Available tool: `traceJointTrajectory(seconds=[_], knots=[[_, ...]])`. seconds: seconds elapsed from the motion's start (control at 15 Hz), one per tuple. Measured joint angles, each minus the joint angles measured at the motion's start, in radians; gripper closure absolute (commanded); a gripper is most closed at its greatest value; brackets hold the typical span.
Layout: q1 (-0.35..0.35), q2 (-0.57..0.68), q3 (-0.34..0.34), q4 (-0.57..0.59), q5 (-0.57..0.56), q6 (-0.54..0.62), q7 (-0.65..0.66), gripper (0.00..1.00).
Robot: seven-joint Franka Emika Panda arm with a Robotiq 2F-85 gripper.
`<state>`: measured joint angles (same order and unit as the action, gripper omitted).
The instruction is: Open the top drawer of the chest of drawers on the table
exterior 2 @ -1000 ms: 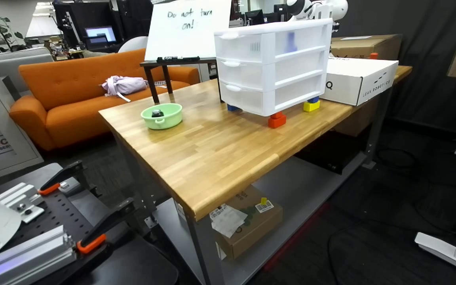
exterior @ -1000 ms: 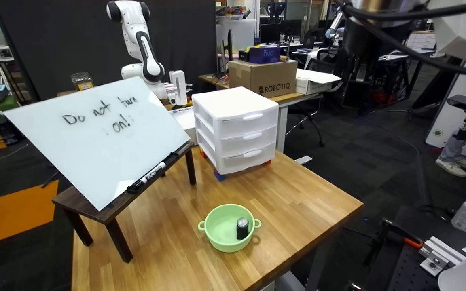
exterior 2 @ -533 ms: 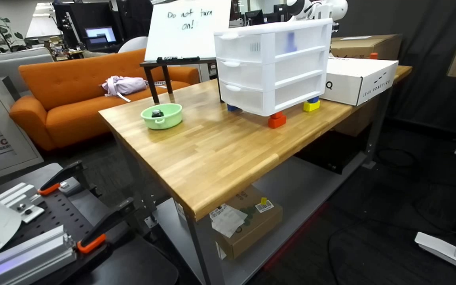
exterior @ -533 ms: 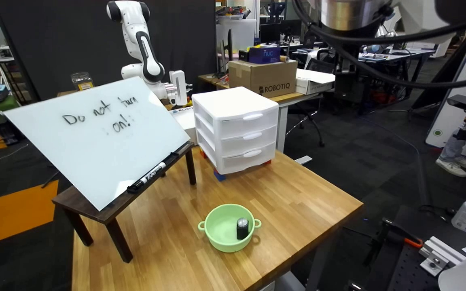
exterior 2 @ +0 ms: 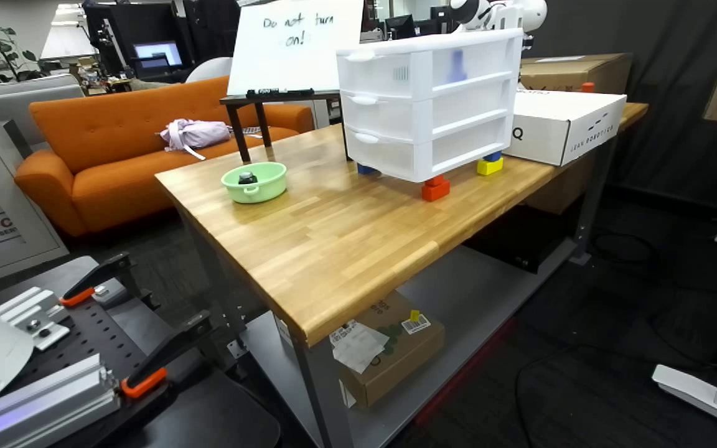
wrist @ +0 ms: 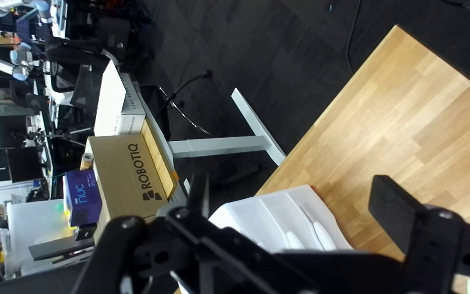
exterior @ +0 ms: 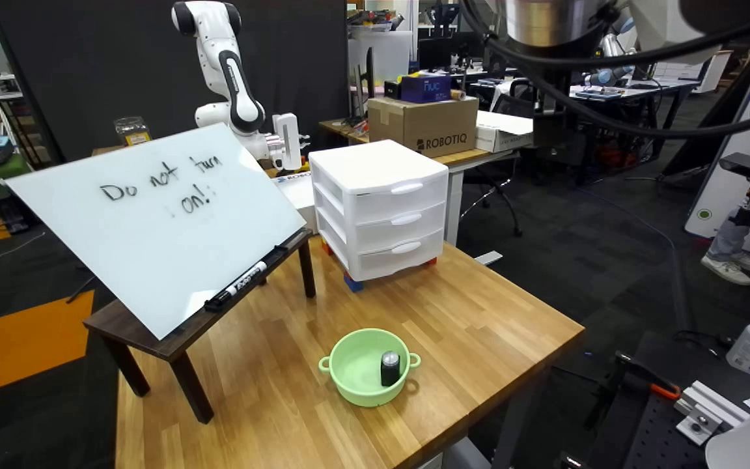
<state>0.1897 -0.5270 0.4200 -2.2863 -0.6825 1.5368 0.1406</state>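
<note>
The white chest of drawers (exterior: 375, 166) stands on coloured blocks at the far part of the wood table (exterior: 479, 326). It shows in both exterior views (exterior 2: 422, 118). Its top drawer (exterior: 401, 202) is shut, flush with the two drawers below, with a small white handle lip. In the wrist view the top drawer (wrist: 247, 218) is partly hidden behind the gripper. My gripper (wrist: 290, 188) is open, its two black fingers wide apart with nothing between them. In an exterior view the gripper (exterior: 549, 124) hangs dark at upper right, in the air, apart from the chest.
A green bowl (exterior: 357, 365) with a black item stands on the near table. A whiteboard (exterior: 153, 228) leans on a low dark-brown table (exterior: 147, 339). A white box (exterior 2: 557, 118) sits behind the chest. Another white robot arm (exterior: 238, 85) stands behind. Cables (exterior: 609, 130) hang by my arm.
My arm and gripper have moved left in an exterior view, toward the chest's side, more slowly in the last half second. The chest and its drawers have not moved.
</note>
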Motion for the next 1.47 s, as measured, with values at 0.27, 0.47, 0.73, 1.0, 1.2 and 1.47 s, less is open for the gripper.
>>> traceJointTrajectory(seconds=[0.27,0.47,0.73,1.0,1.2,1.47], knots=[[0.063,0.023,-0.015,0.0,0.0,0.003,-0.025,0.0],[0.096,0.049,-0.023,0.01,0.0,0.012,-0.074,0.0],[0.11,0.082,-0.034,0.038,-0.001,0.022,-0.151,0.0],[0.113,0.09,-0.038,0.044,-0.001,0.022,-0.161,0.0],[0.114,0.09,-0.038,0.044,-0.001,0.022,-0.159,0.0],[0.123,0.093,-0.043,0.043,-0.001,0.056,-0.177,0.0]])
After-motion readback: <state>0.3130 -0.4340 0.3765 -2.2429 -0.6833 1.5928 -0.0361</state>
